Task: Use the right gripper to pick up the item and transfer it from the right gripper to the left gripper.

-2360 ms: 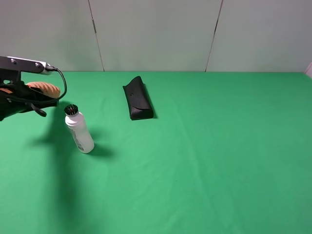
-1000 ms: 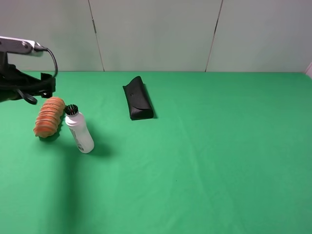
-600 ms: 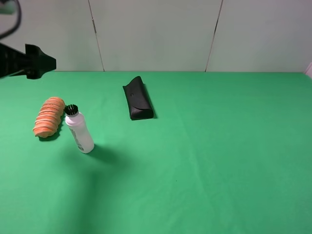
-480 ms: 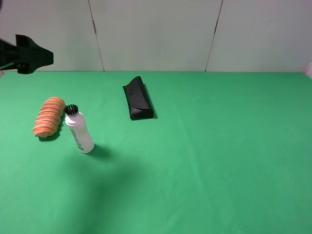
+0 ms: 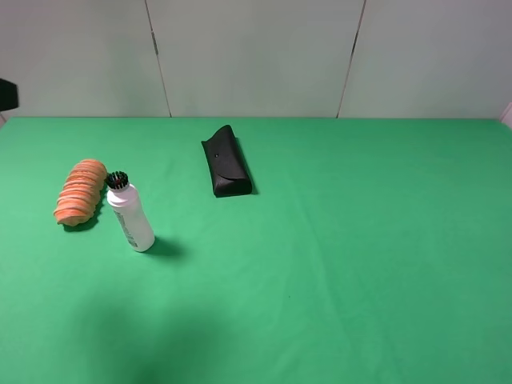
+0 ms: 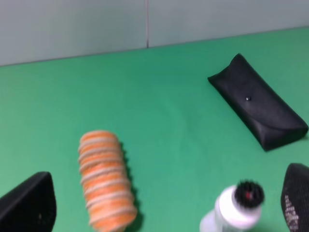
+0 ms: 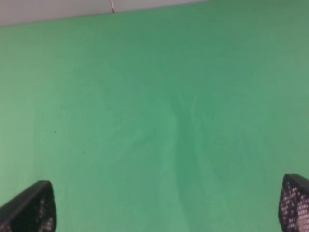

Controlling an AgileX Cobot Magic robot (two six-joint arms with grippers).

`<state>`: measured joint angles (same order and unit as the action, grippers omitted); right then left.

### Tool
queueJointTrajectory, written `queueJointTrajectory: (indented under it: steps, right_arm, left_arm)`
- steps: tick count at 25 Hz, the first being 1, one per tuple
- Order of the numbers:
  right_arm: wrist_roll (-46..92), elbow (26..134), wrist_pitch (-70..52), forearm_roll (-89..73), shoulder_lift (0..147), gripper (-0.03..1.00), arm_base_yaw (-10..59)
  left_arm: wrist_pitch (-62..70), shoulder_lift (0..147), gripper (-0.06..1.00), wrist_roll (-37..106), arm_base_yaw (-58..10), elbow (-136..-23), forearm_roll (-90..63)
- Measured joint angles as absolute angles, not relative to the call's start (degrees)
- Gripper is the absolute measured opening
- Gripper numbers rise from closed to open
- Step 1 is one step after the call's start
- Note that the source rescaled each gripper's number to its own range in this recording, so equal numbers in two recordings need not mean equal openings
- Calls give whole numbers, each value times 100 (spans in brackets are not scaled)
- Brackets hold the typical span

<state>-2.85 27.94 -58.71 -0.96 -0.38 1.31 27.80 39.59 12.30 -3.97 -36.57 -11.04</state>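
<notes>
The orange and cream striped roll [image 5: 79, 193] lies on the green table at the left, right beside the white bottle; it also shows in the left wrist view [image 6: 105, 179]. My left gripper [image 6: 164, 205] is open and empty, high above the roll, with both fingertips [image 6: 29, 208] at the picture's lower corners. In the exterior view only a black sliver of the left arm [image 5: 6, 94] shows at the left edge. My right gripper [image 7: 166, 208] is open and empty over bare green cloth, and is out of the exterior view.
A white bottle with a black brush cap [image 5: 131, 214] lies next to the roll and shows in the left wrist view [image 6: 232, 211]. A flat black case [image 5: 226, 162] lies at the table's middle back, also in the left wrist view [image 6: 257, 102]. Grey wall panels stand behind.
My left gripper let go of the roll, which now lies on the table by the bottle. The left arm then rose and drew back to the left, almost out of the exterior view.
</notes>
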Motion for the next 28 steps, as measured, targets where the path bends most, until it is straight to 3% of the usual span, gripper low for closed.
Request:
queueJointTrajectory:
  steps: [14, 28]
  right_arm:
    - [-285, 2794, -5871, -96, -38, 100, 131]
    - [-285, 2794, -5871, -96, -38, 100, 131]
  left_arm:
    - [5361, 2569, 98, 291, -397, -3667, -328]
    - [6738, 1577, 97, 224, -397, -3667, -189]
